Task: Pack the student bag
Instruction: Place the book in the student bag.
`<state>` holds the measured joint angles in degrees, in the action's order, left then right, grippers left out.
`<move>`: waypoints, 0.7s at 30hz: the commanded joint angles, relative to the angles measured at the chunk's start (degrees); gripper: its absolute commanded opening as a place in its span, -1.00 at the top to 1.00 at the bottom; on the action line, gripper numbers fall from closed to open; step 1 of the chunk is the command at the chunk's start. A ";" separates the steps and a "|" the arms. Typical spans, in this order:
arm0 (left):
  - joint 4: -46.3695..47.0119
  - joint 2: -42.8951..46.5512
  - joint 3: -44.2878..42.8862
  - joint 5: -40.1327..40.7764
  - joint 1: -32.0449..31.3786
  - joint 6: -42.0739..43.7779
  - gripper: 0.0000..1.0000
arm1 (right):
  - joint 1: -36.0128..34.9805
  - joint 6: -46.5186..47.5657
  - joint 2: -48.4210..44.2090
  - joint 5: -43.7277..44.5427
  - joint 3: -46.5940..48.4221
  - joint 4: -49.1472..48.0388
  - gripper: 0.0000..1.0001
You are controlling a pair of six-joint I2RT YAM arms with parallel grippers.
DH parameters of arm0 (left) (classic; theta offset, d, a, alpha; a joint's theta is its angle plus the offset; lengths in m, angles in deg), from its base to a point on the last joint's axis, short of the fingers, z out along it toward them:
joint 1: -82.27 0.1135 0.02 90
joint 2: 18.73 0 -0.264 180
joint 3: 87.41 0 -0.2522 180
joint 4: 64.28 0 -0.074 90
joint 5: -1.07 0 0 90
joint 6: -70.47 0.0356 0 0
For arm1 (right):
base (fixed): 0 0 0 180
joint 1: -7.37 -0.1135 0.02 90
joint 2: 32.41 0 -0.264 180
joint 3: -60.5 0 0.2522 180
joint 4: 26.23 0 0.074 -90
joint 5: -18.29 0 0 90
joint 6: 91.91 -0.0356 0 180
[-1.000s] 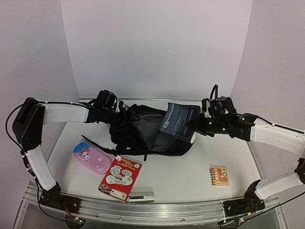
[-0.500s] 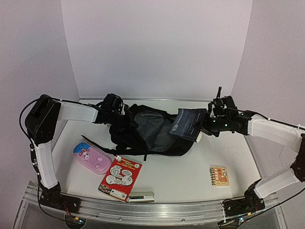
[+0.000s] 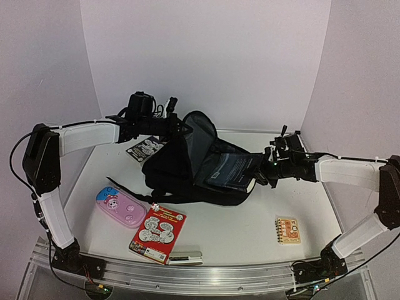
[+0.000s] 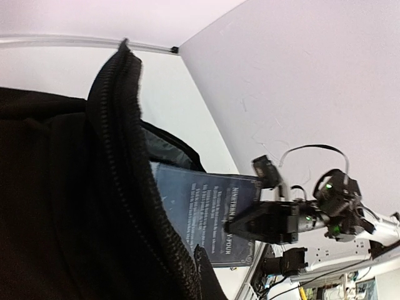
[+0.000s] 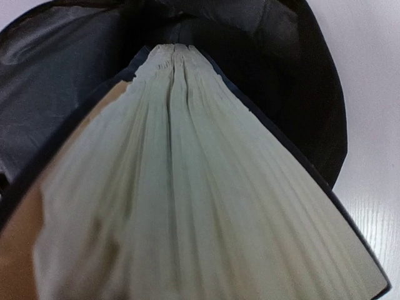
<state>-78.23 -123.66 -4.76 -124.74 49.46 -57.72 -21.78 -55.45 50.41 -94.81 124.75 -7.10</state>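
- Aluminium rail (image 3: 206,275): runs along the near edge of the white table (image 3: 250,212).
- Flat oblong item, white on top with a dark side (image 3: 185,257): near edge, left of centre, touching the near corner of the red booklet. Too small to identify.
- Red rectangular illustrated booklet with round cartoon panels (image 3: 158,233): lies flat, near, left of centre.
- Pink oval pencil case with a cartoon figure (image 3: 120,206): lies flat just left of the red booklet and a little farther back.
- Small cream-and-orange spiral-bound notepad (image 3: 287,229): lies flat on the near right, well apart from the other items.
- Large soft black fabric student bag (image 3: 172,178), greyish lining: centre of the table, slightly left, with its mouth open toward the right.
- Dark blue rectangular book with a pale page block (image 3: 230,172): tilted, its left end inside the bag's mouth, its right end projecting out.
- Right gripper (image 3: 265,170): just right of the bag, its 2 fingers closed on the book's right end. In its wrist view the page edges run from the camera into the grey-lined opening.
- Left gripper (image 3: 180,127): above the bag's far left side, fully closed, pinching the zippered rim (image 4: 119,125) of the bag's flap. The flap is held up off the table and the mouth gapes beneath it.
- Small printed card with round cartoon pictures (image 3: 145,149): lies flat on the far left, just behind the bag, beneath the left arm.
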 commanded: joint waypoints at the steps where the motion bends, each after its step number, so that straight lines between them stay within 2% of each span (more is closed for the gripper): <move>1: 3.74 3.56 -4.02 -4.15 0.39 3.18 1.00 | 0.25 -5.90 -0.37 -4.13 -0.24 -13.41 1.00; 13: 5.91 2.70 -4.38 -10.74 0.33 1.98 1.00 | 0.23 -9.55 5.53 -8.35 2.23 -20.93 1.00; 21: 6.11 0.71 -5.39 -12.91 -0.31 1.04 1.00 | 0.20 -15.19 10.75 -12.04 4.15 -33.40 1.00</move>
<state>-77.35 -123.42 -5.60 -134.41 49.45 -56.07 -21.78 -67.22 61.10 -102.93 123.90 -24.38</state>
